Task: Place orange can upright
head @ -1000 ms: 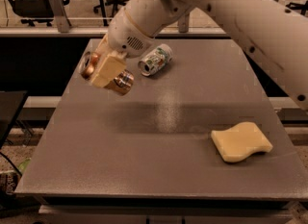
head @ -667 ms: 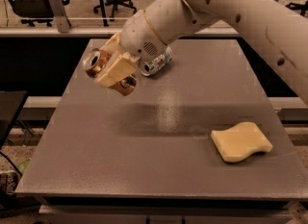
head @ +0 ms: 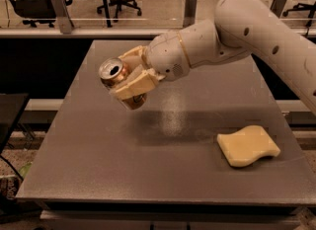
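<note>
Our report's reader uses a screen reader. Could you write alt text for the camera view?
The robot's gripper holds the orange can tilted in the air above a grey table, fingers clamped on its sides, silver top towards the camera. A yellow sponge lies on the table's right side.

Copper-orange can in a cream gripper over a dark grey table.
The orange can [head: 112, 72] has a shiny copper-orange body and a silver top with a dark opening. The gripper [head: 122, 78], above the table's left half and clasped around the can, has pale cream fingers. The arm [head: 247, 26] behind it is off-white with a thin gold ring. The table [head: 98, 165] is dark grey and finely speckled. The sponge [head: 248, 146] is pale yellow.
</note>
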